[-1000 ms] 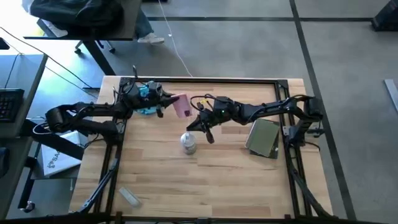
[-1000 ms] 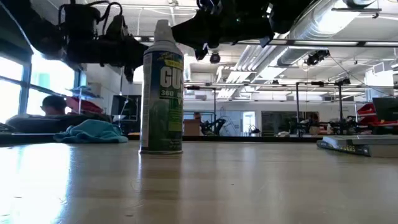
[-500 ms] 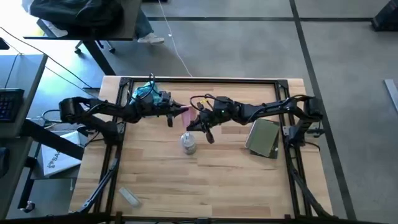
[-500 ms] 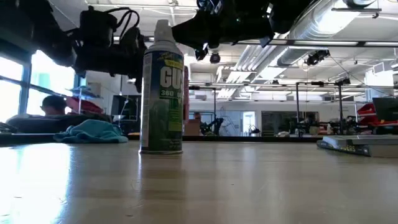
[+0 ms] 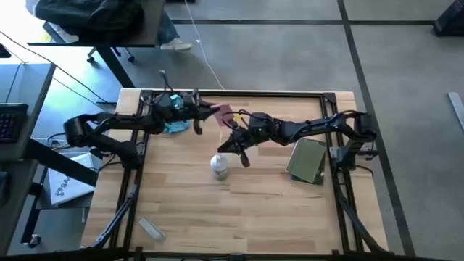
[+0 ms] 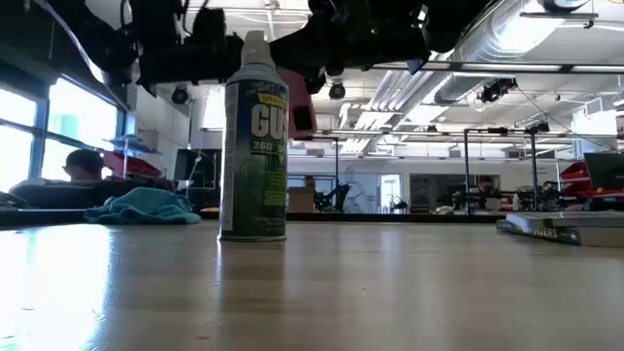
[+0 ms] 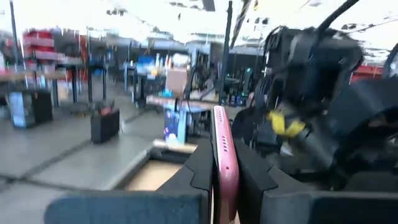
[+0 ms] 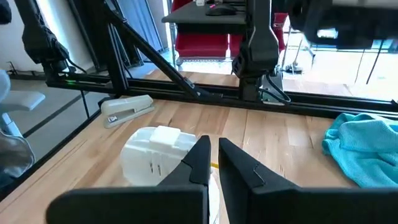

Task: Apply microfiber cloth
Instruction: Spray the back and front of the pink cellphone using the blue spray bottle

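The spray can [image 6: 253, 136] stands upright near the table's middle; its green label reads "GU" in large white letters with "360" beneath — the rest is cut off by the can's curve. From above it shows as a white cap [image 5: 220, 166].

The microfiber cloth [image 6: 142, 206] lies crumpled on the table [image 5: 254, 210] near the far left edge, a low teal heap with no clear long axis; in the low view it spreads wider than it is tall. In the high view it sits under the left arm [image 5: 175, 127].

The left gripper [image 7: 225, 180] is raised above the far part of the table, its 2 fingers clamped on a pink phone [image 7: 222, 163] held on edge, its long axis running away from the wrist. From above the phone [image 5: 223, 116] points toward the right arm.

The right gripper [image 8: 213, 163] hovers over the can's cap, fingers narrowly parted, holding nothing. A stapler [image 8: 127, 109] lies near the table's edge, and a stack of books, the top one grey-green, rests at the right.
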Robot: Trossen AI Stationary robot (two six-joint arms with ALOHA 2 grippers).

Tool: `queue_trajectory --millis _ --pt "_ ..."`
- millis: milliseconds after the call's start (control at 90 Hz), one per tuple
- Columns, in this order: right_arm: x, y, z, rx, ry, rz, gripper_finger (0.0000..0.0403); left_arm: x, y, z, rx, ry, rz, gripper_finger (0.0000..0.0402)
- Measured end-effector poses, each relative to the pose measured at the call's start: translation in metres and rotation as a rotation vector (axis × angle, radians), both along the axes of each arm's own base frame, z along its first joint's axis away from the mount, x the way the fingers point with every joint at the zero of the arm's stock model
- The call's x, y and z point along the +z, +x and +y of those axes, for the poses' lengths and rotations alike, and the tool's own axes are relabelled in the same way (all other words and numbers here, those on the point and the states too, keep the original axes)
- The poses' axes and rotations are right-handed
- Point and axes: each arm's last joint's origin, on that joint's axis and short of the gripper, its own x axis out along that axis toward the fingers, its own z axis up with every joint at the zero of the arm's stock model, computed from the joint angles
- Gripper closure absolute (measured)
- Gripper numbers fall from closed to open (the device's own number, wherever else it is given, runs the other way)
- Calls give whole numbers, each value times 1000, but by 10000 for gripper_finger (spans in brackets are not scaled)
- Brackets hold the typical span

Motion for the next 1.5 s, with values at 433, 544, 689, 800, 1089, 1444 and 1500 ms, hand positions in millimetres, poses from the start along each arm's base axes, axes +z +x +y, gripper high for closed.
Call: queue_trajectory --millis 433,544,689,800,1089,1444,1500 --pt "50 -22 -1 -100 -99 -134 403 -5 -11 -22 124 936 397 390" --pt "63 -33 0 -119 -119 -138 403 -17 -6 -25 172 1144 570 390" --pt "71 -44 -8 -264 -130 -76 403 -24 3 -30 216 1278 653 390" --pt "62 -48 -21 -445 -39 45 403 -31 13 -35 221 1353 653 390" --pt "41 -57 -27 -456 150 283 403 -50 28 -40 267 1406 765 390" --pt "14 -20 -12 -382 114 173 403 -48 29 -48 285 1455 790 390" --pt "14 -18 -12 -385 112 157 403 -48 30 -49 287 1470 798 390"
